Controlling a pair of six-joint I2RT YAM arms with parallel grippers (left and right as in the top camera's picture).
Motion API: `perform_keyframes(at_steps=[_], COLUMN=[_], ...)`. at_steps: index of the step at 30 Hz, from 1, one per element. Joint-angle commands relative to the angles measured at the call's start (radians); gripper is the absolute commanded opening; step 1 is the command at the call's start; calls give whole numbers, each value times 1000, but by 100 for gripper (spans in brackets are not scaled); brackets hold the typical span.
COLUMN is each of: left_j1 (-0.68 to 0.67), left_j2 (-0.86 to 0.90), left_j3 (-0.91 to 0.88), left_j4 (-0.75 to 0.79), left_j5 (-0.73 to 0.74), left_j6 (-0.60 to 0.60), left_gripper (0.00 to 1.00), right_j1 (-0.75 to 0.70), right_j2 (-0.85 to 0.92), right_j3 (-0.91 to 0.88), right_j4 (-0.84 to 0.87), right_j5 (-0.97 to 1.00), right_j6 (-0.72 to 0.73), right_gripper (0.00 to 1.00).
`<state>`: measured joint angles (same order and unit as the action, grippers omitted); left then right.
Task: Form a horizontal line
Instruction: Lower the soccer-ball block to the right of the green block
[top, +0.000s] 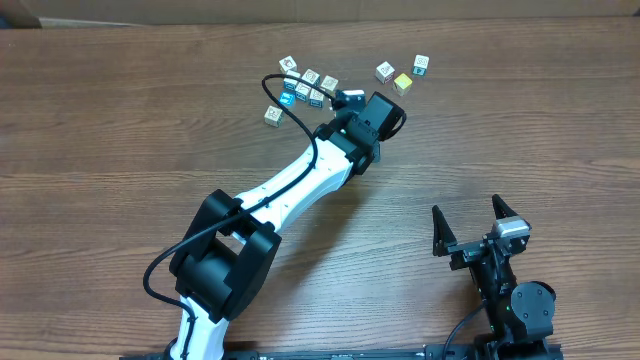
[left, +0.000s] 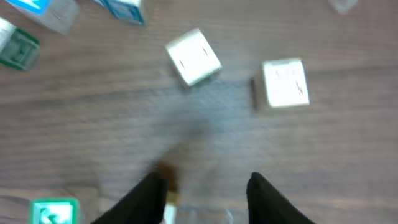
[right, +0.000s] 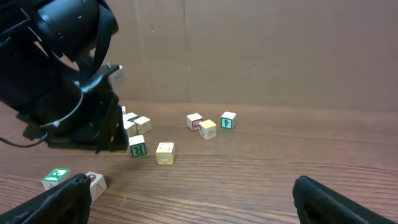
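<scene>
Several small letter cubes lie on the wooden table. One cluster (top: 303, 88) is at the far middle, with a lone cube (top: 272, 114) in front of it. Three more cubes (top: 402, 76) lie to the right, one of them yellow (top: 402, 83). My left gripper (top: 365, 115) hangs between the two groups. In the blurred left wrist view its fingers (left: 205, 177) are apart over bare wood, just short of two white cubes (left: 193, 56) (left: 285, 82). My right gripper (top: 468, 212) is open and empty at the near right, far from the cubes. It is also open in the right wrist view (right: 189, 183).
The right wrist view shows a green cube (right: 137, 146) and a yellow cube (right: 165, 152) beside the left arm, and two more cubes (right: 93, 183) at the near left. The left arm (top: 290, 190) crosses the table's middle diagonally.
</scene>
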<state>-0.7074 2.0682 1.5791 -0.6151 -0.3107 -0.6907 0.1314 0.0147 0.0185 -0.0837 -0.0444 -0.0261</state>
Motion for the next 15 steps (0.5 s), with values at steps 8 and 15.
perform_keyframes(at_steps=[8,15], left_j1=[-30,-30], left_j2=[-18,-16], left_j3=[-93,-159], left_j4=[10,111], left_j5=[102,85], left_j6=[-17,-20], left_gripper=[4,4], right_j1=[-2,-2], right_j2=[-12,-12], right_j3=[-11,-11], right_j4=[3,2], right_j5=[5,5], right_j6=[-5,-5], right_gripper=[100,100])
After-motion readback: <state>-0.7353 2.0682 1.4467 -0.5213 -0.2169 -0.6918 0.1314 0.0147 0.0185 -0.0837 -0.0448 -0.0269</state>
